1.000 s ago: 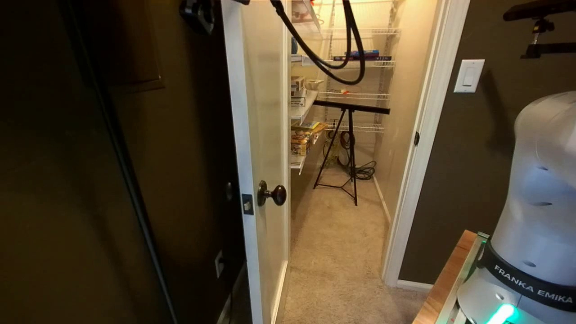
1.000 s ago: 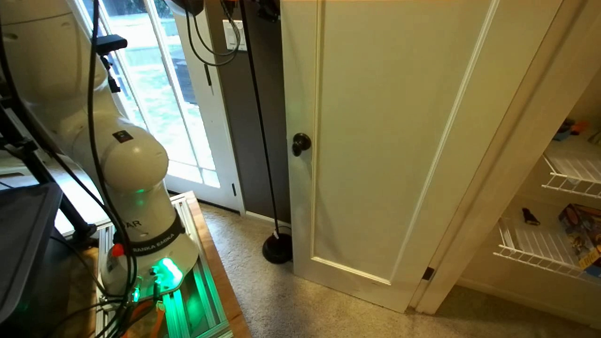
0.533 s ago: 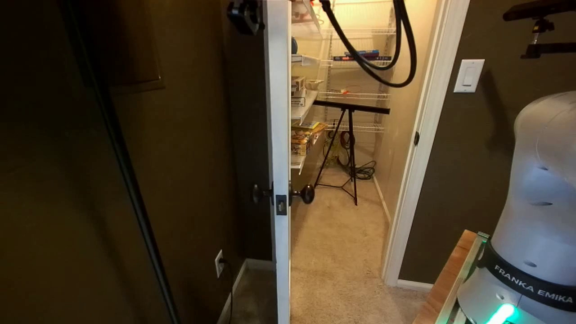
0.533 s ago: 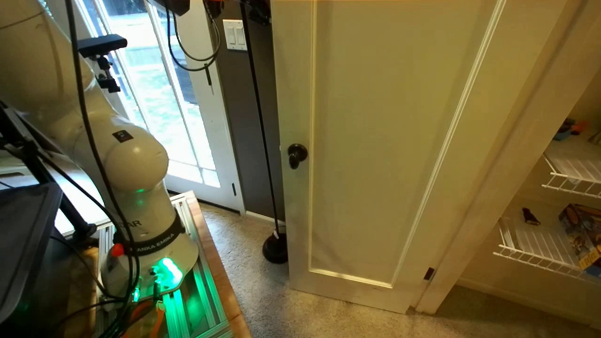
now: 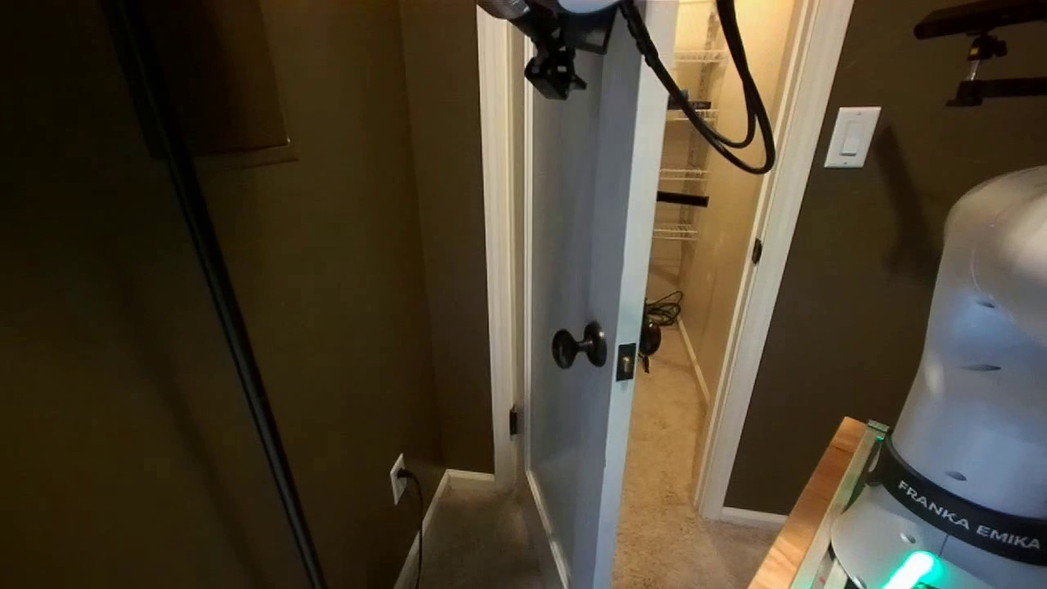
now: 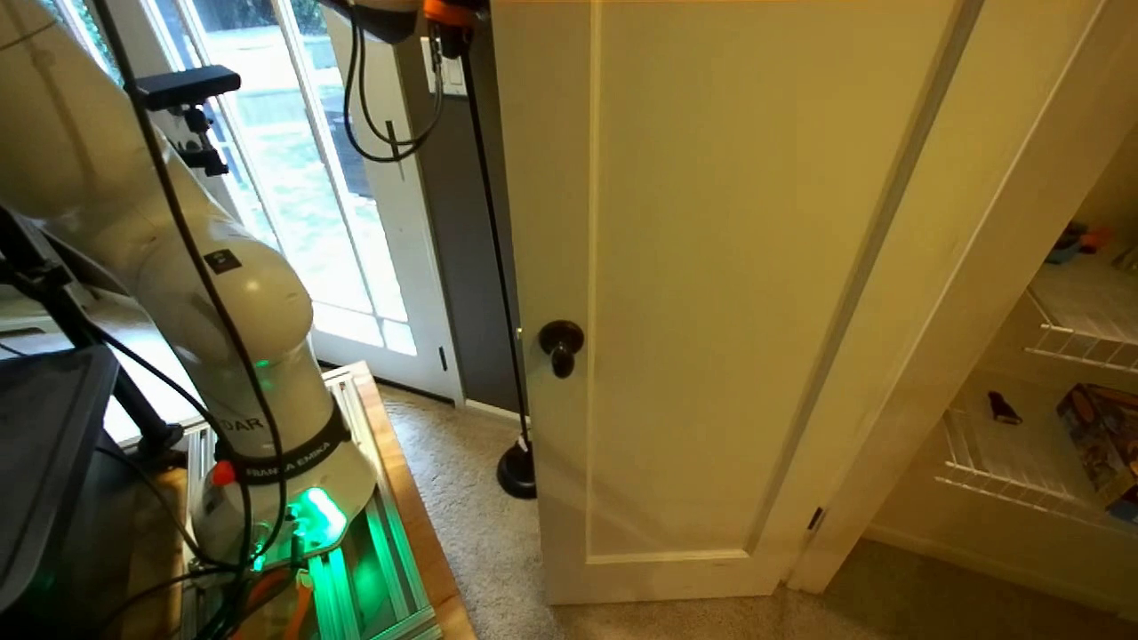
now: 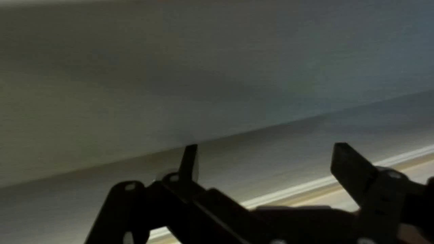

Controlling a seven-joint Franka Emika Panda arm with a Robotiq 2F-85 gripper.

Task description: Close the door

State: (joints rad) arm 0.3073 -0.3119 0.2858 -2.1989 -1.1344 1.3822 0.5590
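The white door (image 5: 564, 245) stands partly open, its latch edge facing the camera in an exterior view. Its panelled other face (image 6: 711, 293) shows in an exterior view. A dark round knob (image 5: 579, 348) sticks out on the near side, and the opposite knob (image 6: 562, 345) shows on the other face. My gripper (image 7: 266, 145) is open with nothing between its fingers in the wrist view. The blurred, shaded door face (image 7: 217, 67) fills the view close in front of it. At the top of an exterior view the arm's end is beside the door's upper part; contact cannot be told.
White door trim (image 5: 748, 343) frames the closet opening on the latch side. Inside are wire shelves (image 6: 1022, 498) with boxes. A thin black pole (image 6: 493, 249) on a round base stands behind the door. Cables (image 5: 752, 123) hang from the arm. The arm's base stands on a wood-edged table (image 5: 806, 523).
The door's latch edge has swung right in an exterior view, narrowing the closet opening and showing its near face. The arm's end has moved right along with it.
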